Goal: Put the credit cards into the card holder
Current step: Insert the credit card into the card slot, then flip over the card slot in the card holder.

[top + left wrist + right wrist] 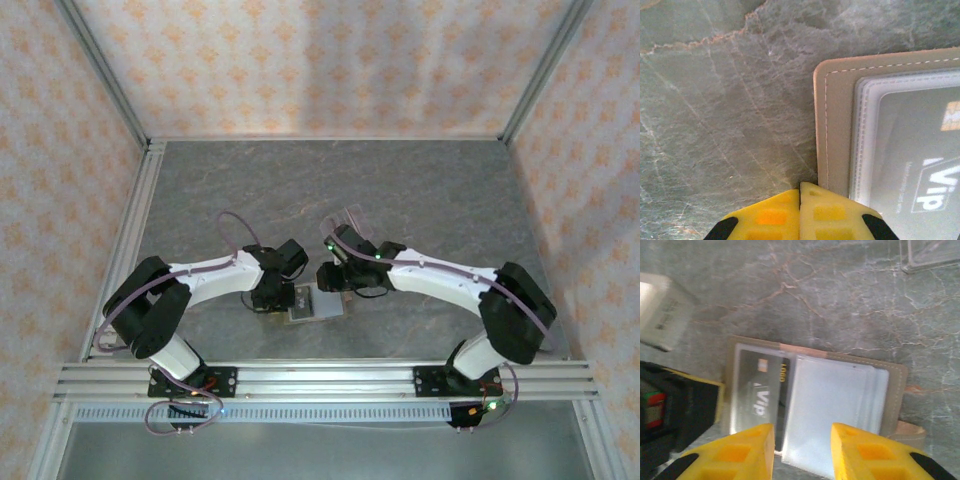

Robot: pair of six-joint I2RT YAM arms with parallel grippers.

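The flat tan-brown stitched card holder (897,386) is seen lying opened out on the grey, stone-patterned table (840,300), between the two grippers in the top view (318,306). Clear plastic sleeves are spread across its inside. One dark rectangular credit card (758,390) with white "Vip" lettering is lodged in the sleeve at the holder's left side in the right wrist view, and the same card (920,155) is seen under the plastic in the left wrist view.

The left gripper (800,210) is closed, its yellow fingertips pressed together with no gap, and is set down right at the holder's tan edge (836,125); nothing is seen clamped between them. The right gripper (802,442) is held above the holder with its yellow fingers parted, and nothing is gripped.

A clear acrylic stand (930,255) lies well apart on the table, and the left gripper's pale wrist camera (660,310) is seen beyond the holder's card end.
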